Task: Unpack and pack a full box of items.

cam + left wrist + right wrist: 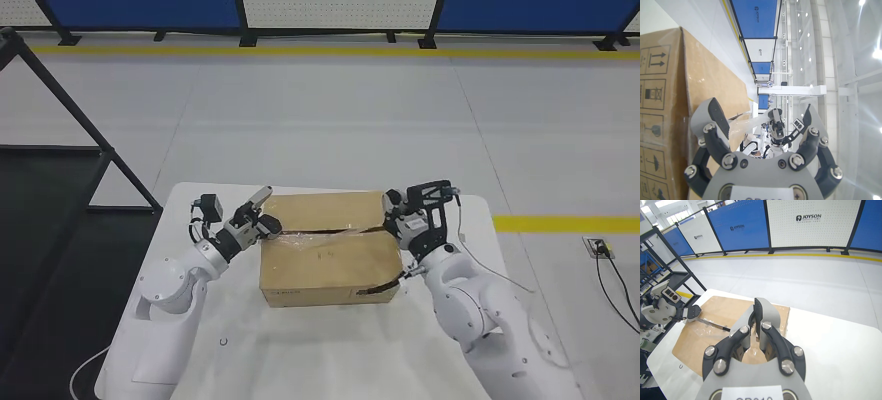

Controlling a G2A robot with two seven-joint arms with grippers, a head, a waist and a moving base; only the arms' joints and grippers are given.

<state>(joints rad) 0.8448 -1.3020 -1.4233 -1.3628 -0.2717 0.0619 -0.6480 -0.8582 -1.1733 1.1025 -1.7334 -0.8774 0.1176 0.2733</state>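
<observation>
Cardboard box (pixel 325 262): brown, flaps down, set flat near the middle of the white table (pixel 330 350), long side toward the robot; handling symbols printed on the end face beside the left arm. Clear tape strip (pixel 330 233): run lengthwise along the centre seam of the box top, wrinkled and partly lifted off the cardboard, one end raised toward the right arm; short dark slit visible along the seam beneath it in the right wrist view. Left gripper (pixel 762 116): at the left end of the box top, fingers spread wide apart, nothing between them; one dark ribbed pad (pixel 718 117) lying against the box edge at the tape line, the other finger out in free air away from the box. Right gripper (pixel 756 309): above the right end of the box, fingers pressed together, pinched on the raised end of the tape strip; a scrap of clear film visible between the pads in its own wrist view, and the strip seen from the left wrist view stretching up from the box to those fingertips. Small dark ring-shaped piece (pixel 223 342): loose on the table, on the robot's side of the box, well apart from it. Surroundings: black metal rack (pixel 60 150) beside the table on the left arm's side; blue and white partition panels (pixel 140 12) across the far floor; yellow floor line (pixel 300 50) in front of them.
</observation>
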